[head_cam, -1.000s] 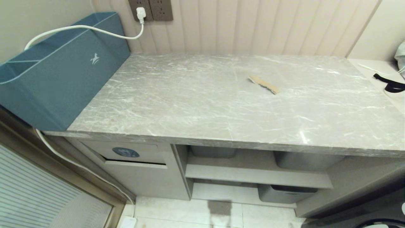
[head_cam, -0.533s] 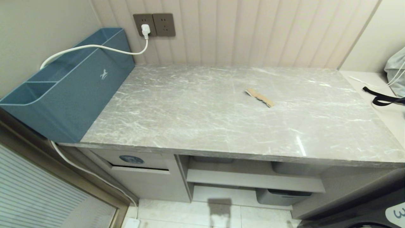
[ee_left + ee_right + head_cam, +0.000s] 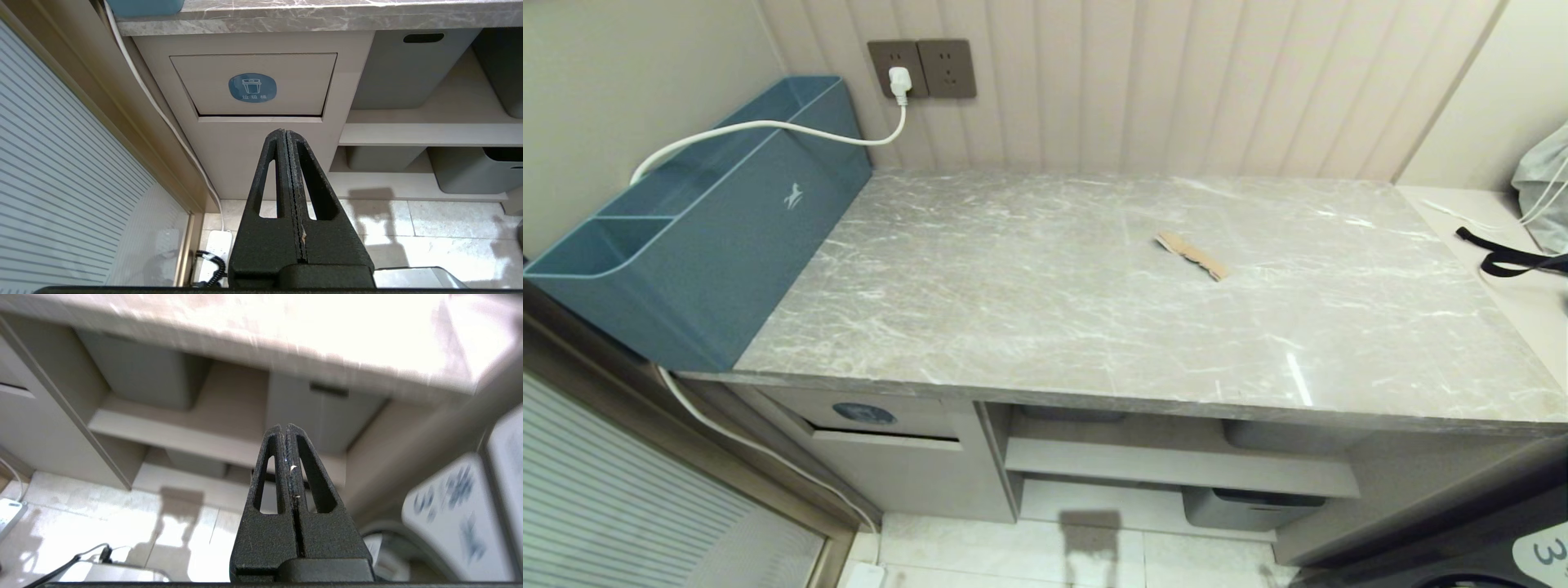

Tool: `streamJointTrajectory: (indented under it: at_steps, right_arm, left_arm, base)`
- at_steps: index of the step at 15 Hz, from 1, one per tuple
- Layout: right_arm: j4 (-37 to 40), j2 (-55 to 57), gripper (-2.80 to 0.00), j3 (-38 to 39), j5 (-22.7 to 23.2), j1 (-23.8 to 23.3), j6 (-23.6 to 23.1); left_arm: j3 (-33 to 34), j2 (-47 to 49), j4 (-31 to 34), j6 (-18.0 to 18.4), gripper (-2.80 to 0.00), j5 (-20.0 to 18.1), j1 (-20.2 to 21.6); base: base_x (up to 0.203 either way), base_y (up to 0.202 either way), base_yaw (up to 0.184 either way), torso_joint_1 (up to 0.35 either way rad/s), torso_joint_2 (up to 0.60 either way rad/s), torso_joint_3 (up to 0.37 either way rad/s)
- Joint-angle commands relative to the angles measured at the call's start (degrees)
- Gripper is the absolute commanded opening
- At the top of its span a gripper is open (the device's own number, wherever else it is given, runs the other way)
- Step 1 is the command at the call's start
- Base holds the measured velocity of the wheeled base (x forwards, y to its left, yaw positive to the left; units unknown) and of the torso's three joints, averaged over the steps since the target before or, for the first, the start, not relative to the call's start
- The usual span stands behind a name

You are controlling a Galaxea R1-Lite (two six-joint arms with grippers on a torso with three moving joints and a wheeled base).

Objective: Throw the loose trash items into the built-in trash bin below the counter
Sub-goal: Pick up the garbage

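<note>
Head view: one torn cardboard scrap (image 3: 1192, 254) lies flat mid-counter (image 3: 1029, 327), well apart from the blue box (image 3: 711, 237) at the left end. Neither arm shows here. Left gripper (image 3: 287, 134) hangs low before the bin flap (image 3: 255, 83), fingers pressed together, empty. Right gripper (image 3: 284, 430) likewise closed and empty, facing the shelf tubs (image 3: 322, 412). The left looks parked, the right is moving, probably pending a reach up for the scrap.

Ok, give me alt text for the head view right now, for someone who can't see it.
A torn brown cardboard scrap lies alone on the grey marble counter, right of centre. A long blue-teal box stands along the counter's left end. Below the front edge at left is the bin flap with its blue sticker. Neither arm shows.
</note>
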Motion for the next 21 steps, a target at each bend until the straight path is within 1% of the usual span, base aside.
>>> streamJointTrajectory:
  at_steps: [1,2,4,6,7,8,9,12,14,16,18,19,21]
  right_arm:
    - [-0.03,7.90,-2.80,-7.79,0.77,0.00,-0.72]
    - [-0.06,14.44,-2.80,-13.23,1.03,0.00,-0.82]
    - [-0.43,32.30,-2.80,-24.01,1.97,0.50,-0.92]
    - [-2.71,51.71,-2.80,-32.54,3.63,2.70,-0.78]
    - [-4.63,60.40,-2.80,-35.93,4.34,4.05,-0.67]
    - [-7.16,69.37,-0.05,-39.44,4.99,5.40,-0.62]
    - [-9.94,77.71,0.00,-43.01,5.55,6.59,-0.60]
    - [-19.17,99.42,0.00,-55.10,6.38,8.94,-0.50]
    - [-26.13,109.71,0.00,-63.80,6.03,9.91,-0.75]
    - [-34.58,115.45,0.00,-69.50,4.58,10.65,-1.07]
    - [-42.64,118.26,0.00,-70.41,2.97,10.80,-3.12]
    - [-44.45,118.51,0.00,-70.48,2.17,10.81,-3.42]
    - [-44.70,118.51,0.00,-70.40,2.10,10.81,-3.51]
  left_arm:
    - [0.09,-0.01,-0.13,0.42,-2.80,-0.11,0.02]
    - [0.09,-0.01,-0.13,0.42,-2.80,-0.20,0.02]
    - [0.09,-0.01,-0.13,-0.41,-2.80,0.20,0.02]
    - [0.09,-0.01,-0.30,-3.38,-2.80,0.55,0.02]
    - [0.09,-0.01,-0.40,-4.06,-2.80,0.77,0.02]
    - [0.09,-0.01,-0.40,-4.06,-2.80,0.86,0.02]
    - [0.09,-0.01,-0.40,-4.07,-2.80,0.85,0.02]
    - [0.09,-0.01,-0.40,-4.15,-2.80,0.77,0.02]
    - [0.09,-0.01,-0.40,-4.15,-2.80,0.86,0.02]
    - [0.09,-0.01,-0.40,-4.15,-2.80,0.77,0.02]
    - [0.09,-0.01,-0.40,-4.15,-2.80,0.86,0.02]
    - [0.09,-0.01,-0.40,-4.15,-2.80,0.77,0.02]
    - [0.09,-0.01,-0.40,-4.15,-2.80,0.86,0.02]
  base:
    - [0.000,0.000,0.000,0.000,0.00,0.000]
    - [0.000,0.000,0.000,0.000,0.00,0.000]
    - [0.000,0.000,0.000,0.000,0.00,0.000]
    - [0.000,0.000,0.000,0.000,0.00,0.000]
    - [0.000,0.000,0.000,0.000,0.00,0.000]
    - [0.000,0.000,0.000,0.000,0.00,0.000]
    - [0.000,0.000,0.000,0.000,0.00,0.000]
    - [0.000,0.000,0.000,0.000,0.00,0.000]
    - [0.000,0.000,0.000,0.000,0.00,0.000]
    - [0.000,0.000,0.000,0.000,0.00,0.000]
    - [0.000,0.000,0.000,0.000,0.00,0.000]
    - [0.000,0.000,0.000,0.000,0.00,0.000]
    - [0.000,0.000,0.000,0.000,0.00,0.000]
